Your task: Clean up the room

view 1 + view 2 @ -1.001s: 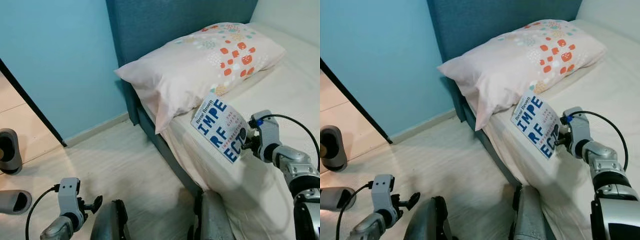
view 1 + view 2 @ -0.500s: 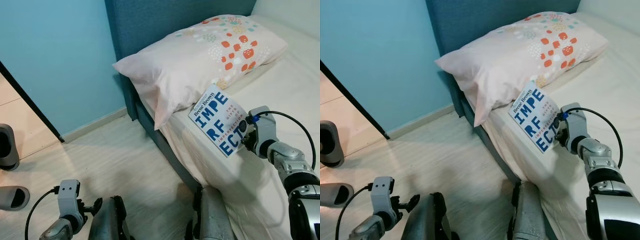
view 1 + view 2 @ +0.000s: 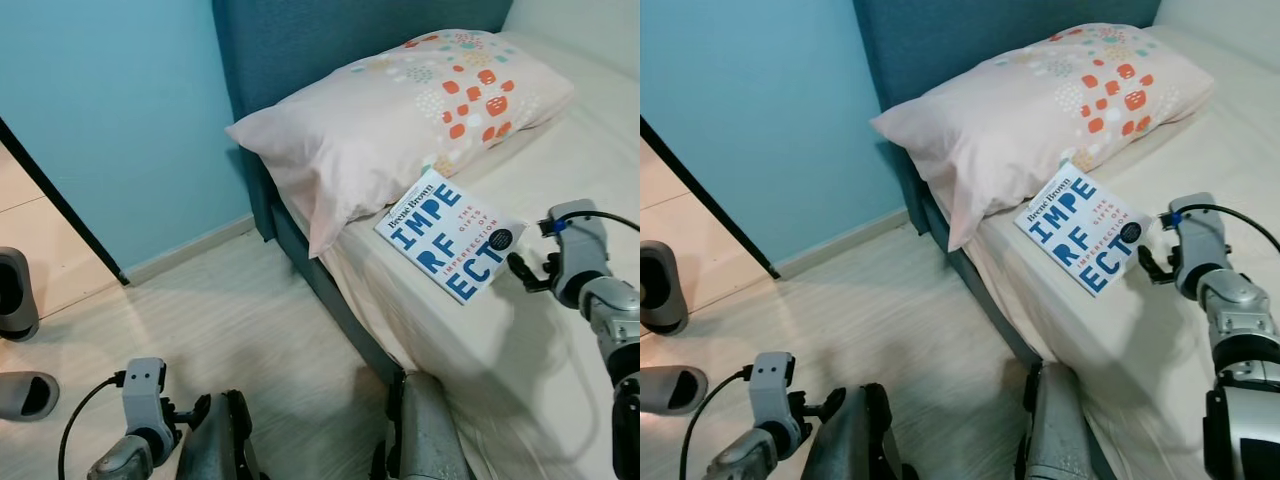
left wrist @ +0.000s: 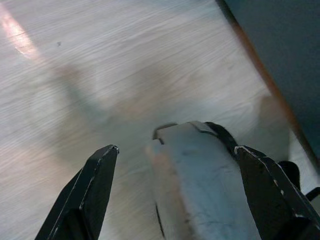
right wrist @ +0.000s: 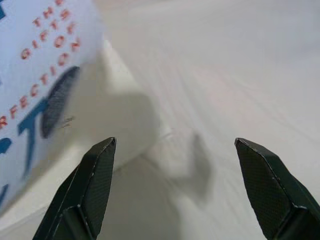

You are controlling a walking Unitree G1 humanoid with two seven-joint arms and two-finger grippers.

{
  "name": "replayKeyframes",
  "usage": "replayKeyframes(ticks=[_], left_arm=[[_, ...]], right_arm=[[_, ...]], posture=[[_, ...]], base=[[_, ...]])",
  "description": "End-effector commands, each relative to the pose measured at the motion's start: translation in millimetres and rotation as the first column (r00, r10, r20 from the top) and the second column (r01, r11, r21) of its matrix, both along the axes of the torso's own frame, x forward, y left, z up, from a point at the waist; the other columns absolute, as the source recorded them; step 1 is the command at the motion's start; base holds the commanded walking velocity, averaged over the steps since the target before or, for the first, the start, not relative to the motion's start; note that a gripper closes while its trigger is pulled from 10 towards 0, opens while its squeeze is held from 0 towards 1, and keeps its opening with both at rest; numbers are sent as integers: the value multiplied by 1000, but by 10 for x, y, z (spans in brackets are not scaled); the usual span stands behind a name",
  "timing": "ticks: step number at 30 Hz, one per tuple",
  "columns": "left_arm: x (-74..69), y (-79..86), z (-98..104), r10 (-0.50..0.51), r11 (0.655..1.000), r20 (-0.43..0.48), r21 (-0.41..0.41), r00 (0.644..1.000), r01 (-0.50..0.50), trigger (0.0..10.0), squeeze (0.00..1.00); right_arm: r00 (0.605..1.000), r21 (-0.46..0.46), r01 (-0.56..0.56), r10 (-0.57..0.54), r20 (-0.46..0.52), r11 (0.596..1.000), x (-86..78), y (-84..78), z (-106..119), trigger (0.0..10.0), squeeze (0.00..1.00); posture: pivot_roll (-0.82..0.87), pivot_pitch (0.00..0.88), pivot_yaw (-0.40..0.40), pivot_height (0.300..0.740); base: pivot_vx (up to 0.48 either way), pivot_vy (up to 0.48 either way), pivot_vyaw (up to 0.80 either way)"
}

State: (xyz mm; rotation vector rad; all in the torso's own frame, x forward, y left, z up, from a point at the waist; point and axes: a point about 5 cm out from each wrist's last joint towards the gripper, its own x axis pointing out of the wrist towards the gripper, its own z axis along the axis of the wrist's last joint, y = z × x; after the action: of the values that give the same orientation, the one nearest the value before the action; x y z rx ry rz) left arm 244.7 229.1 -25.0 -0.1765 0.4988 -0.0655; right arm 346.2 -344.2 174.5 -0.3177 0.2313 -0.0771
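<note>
Book (image 3: 447,235) flat on the bed (image 3: 560,400), centre-right — touching the pillow (image 3: 400,120). Right gripper (image 3: 527,271) just beside it, fingers spread, pinching nothing. Left gripper (image 4: 175,165) well above floor (image 3: 250,330) — fingers spread.

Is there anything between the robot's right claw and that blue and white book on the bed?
Nothing but bare bedsheet. In the left eye view, the open right gripper sits just off the book's corner, with a narrow strip of sheet between them.

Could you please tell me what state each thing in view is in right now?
Book: flat on the bed, cover up, released.
Right claw: open, just beside the book.
Left claw: open, well above the floor.
Pillow: lying at the headboard.
Slippers: on the floor.
</note>
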Motion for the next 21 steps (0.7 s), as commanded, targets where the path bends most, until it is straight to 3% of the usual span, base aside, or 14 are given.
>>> replayKeyframes(ticks=[1, 2, 4, 5, 6, 7, 10, 11, 12, 13, 18, 19, 21], left_arm=[[-88, -28, -89, 4, 1000, -53, -11, 999, -5, 10000, 0], [-91, -48, -105, 6, 1000, -66, -19, 998, -7, 10000, 0], [-91, -48, -105, 6, 1000, -66, -19, 998, -7, 10000, 0], [-96, -52, -114, 8, 1000, -76, -21, 997, -10, 10000, 0], [-96, -52, -114, 8, 1000, -76, -21, 997, -10, 10000, 0], [-126, -40, -138, 13, 1000, -95, -17, 995, -14, 10000, 0], [-151, -18, -157, 23, 1000, -113, -9, 993, -24, 10000, 0], [-172, 13, -170, 39, 999, -129, 0, 991, -40, 10000, 0], [-172, 13, -170, 39, 999, -129, 0, 991, -40, 10000, 0], [-180, 79, -178, 82, 996, -161, 40, 984, -76, 10000, 0], [-161, 133, -171, 139, 990, -186, 63, 973, -130, 10000, 0], [-129, 151, -155, 162, 986, -196, 80, 967, -149, 10000, 0], [-129, 151, -155, 162, 986, -196, 80, 967, -149, 10000, 0]], right_arm=[[999, 14, 42, -42, -9, 999, -50, -84, -12, 10000, 1000], [994, 119, 109, -106, -35, 987, -107, -170, -49, 10000, 878], [994, 119, 109, -106, -35, 987, -107, -170, -49, 10000, 878], [993, 181, 117, -110, -47, 976, -116, -161, -85, 10000, 0], [993, 181, 117, -110, -47, 976, -116, -161, -85, 10000, 0], [994, 291, 105, -102, -27, 951, -113, -104, -128, 10000, 0], [992, 371, 103, -121, 24, 923, -113, -56, -140, 10000, 0], [980, 426, 94, -158, 118, 900, -131, -11, -117, 10000, 0], [980, 426, 94, -158, 118, 900, -131, -11, -117, 10000, 0], [926, 514, 61, -241, 291, 855, -204, 93, -69, 10000, 0], [879, 553, 50, -299, 370, 832, -279, 199, -99, 10000, 0], [868, 535, 27, -286, 407, 844, -290, 325, -102, 10000, 0], [868, 535, 27, -286, 407, 844, -290, 325, -102, 10000, 0]], posture=[[-6, 210, 5, 515], [-18, 179, 0, 515], [-18, 179, 0, 515], [-18, 170, -1, 515], [-18, 170, -1, 515], [-24, 152, 1, 515], [-26, 144, 3, 515], [-30, 136, 3, 515], [-30, 136, 3, 515], [-36, 118, 6, 525], [-39, 107, 7, 535], [-39, 93, 11, 540], [-39, 93, 11, 540]], base=[[0, 0, 0], [0, 0, 0], [0, 0, 0], [0, 0, 0], [0, 0, 0], [0, 0, 0], [0, 0, 0], [0, 0, 0], [0, 0, 0], [0, 0, 0], [0, 0, 0], [0, 0, 0], [0, 0, 0]])
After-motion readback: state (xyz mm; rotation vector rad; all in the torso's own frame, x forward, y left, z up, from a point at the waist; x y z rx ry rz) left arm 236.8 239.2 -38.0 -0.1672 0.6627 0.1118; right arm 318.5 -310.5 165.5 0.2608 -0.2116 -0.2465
